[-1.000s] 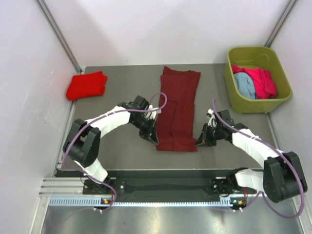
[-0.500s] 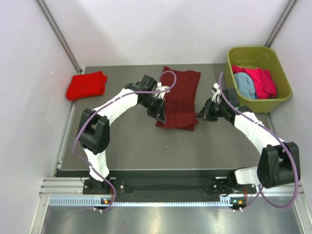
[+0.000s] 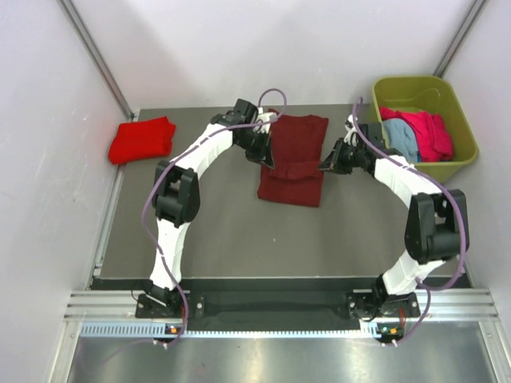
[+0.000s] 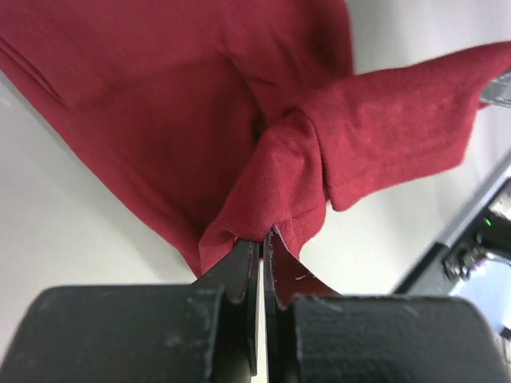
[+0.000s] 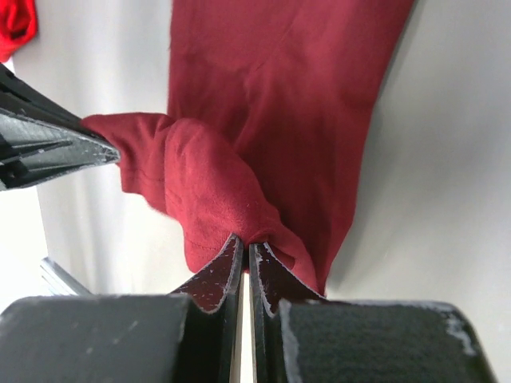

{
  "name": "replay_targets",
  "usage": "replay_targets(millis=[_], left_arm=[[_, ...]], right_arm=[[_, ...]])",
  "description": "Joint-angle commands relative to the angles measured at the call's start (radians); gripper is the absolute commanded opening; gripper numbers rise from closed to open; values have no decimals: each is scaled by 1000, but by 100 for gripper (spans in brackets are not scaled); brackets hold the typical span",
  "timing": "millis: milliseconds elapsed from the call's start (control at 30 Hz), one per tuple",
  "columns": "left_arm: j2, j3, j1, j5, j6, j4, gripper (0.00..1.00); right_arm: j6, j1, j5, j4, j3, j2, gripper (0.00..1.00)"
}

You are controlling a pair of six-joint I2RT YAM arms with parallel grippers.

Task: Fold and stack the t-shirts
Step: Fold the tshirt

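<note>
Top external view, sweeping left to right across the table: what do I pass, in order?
bright red t-shirt, folded → left gripper → dark maroon t-shirt, pinched at both side edges → right gripper → olive-green tub holding more shirts.

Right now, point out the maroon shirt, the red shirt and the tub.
maroon shirt [image 3: 297,137]: top view, flat far half.
red shirt [image 3: 142,140]: top view, middle of the folded bundle.
tub [image 3: 421,171]: top view, near wall.
</note>
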Motion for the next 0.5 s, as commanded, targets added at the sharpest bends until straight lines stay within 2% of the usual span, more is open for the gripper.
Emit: replay_targets(millis=[0, 200, 467], left_arm=[[65, 100, 11, -8, -4, 30, 0], [157, 197, 27, -30, -19, 63, 0], [194, 225, 40, -82, -39, 103, 0]], right_arm=[[-18, -19, 1, 81, 92, 68, 0], [-26, -22, 0, 88, 212, 197, 0], [-24, -20, 1, 96, 309, 308, 0]])
